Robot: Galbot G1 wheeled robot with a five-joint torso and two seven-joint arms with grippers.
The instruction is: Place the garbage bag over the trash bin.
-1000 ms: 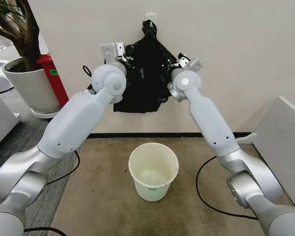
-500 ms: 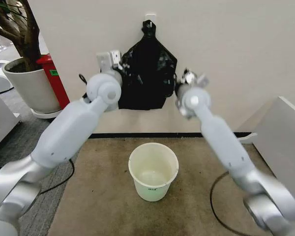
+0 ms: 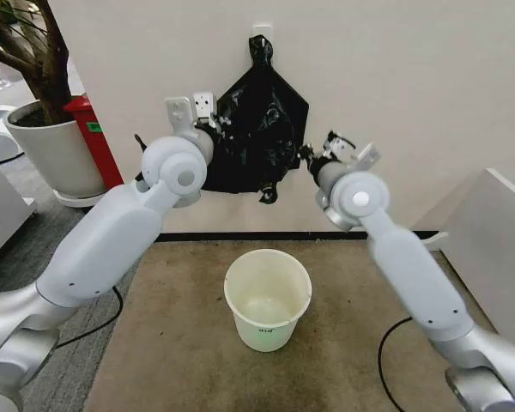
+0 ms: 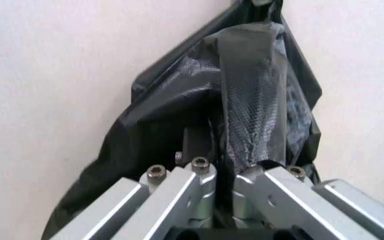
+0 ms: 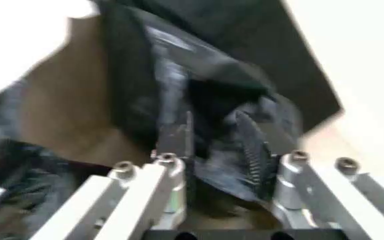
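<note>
Head view: the bag point(image 3: 259, 129) hangs spread against the far wall, its knotted top uppermost, held at its top on the wall and by the left gripper. The left gripper point(image 3: 208, 120) grips its left edge; the right gripper point(image 3: 313, 154) is free just off its right edge, somewhat lower. The bin point(image 3: 268, 298) stands upright and open on the brown floor mat point(image 3: 180, 343), near the robot and directly below the bag, well apart from it. Open floor surrounds the bin on all sides; a plant pot point(image 3: 56, 154) stands far left, a white cabinet point(image 3: 493, 249) at the right edge.

Left wrist view: the fingers point(image 4: 199, 170) are clamped on a fold of black film point(image 4: 259, 100), the bag fanning out toward the wall.

Right wrist view: the fingers point(image 5: 168, 165) stand somewhat apart with bunched plastic point(image 5: 232, 130) beyond them; brown mat shows beyond the bag's edge.
</note>
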